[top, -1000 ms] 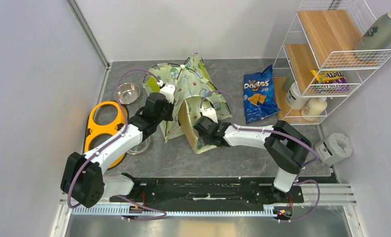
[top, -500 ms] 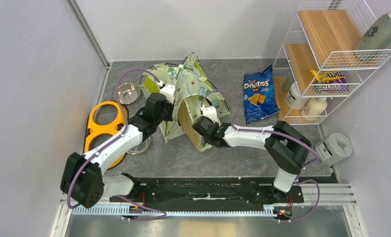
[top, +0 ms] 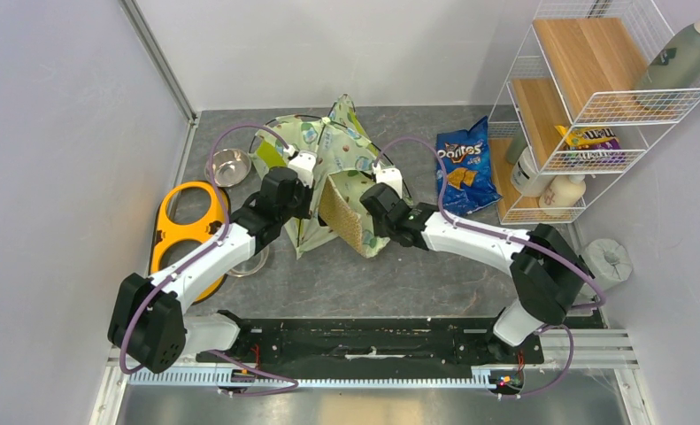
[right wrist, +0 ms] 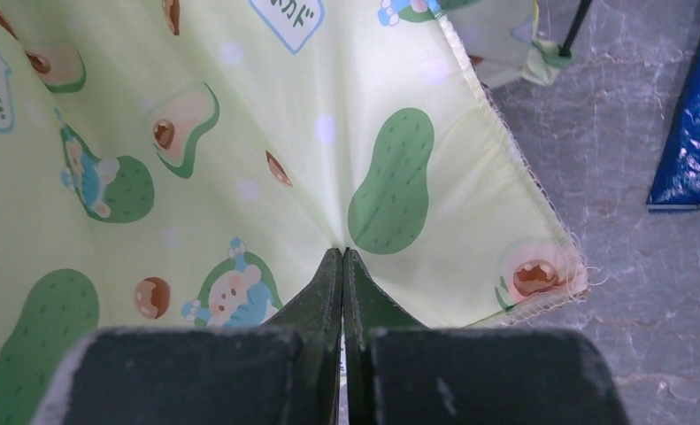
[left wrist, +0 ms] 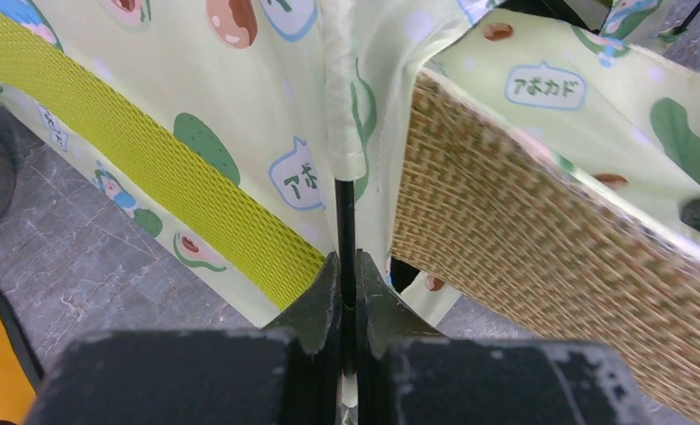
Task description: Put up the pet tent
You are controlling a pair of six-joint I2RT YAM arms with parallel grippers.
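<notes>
A: Starting at the left, what has the left gripper point(left wrist: 346, 274) got?

B: Its jaws are pressed together on a thin black pole point(left wrist: 345, 212), just below the sleeve hem where the pole runs into the cloth.

A: And the pet tent point(top: 337, 133)?

B: It sits at the far middle of the table point(top: 399, 274), between the steel bowl point(top: 229, 166) and the blue chip bag point(top: 463, 168). The peak is up and the panels are slack.

A: How will it handle?

B: Light and floppy, I'd judge. The cloth gives nothing to push against. The poles are the only stiff part, and they look springy and slick, so a pinch may slide along one. The best holds are a pole close to its sleeve, or a stitched seam.

A: Further right?

B: The pad point(top: 342, 212) stands on edge against the tent's front, woven side facing left. The right gripper point(right wrist: 342, 261) is closed flat on printed cloth near a stitched corner, most likely the pad's printed face. The cloth puckers into the pinch, so it is soft and could tug free.
</notes>
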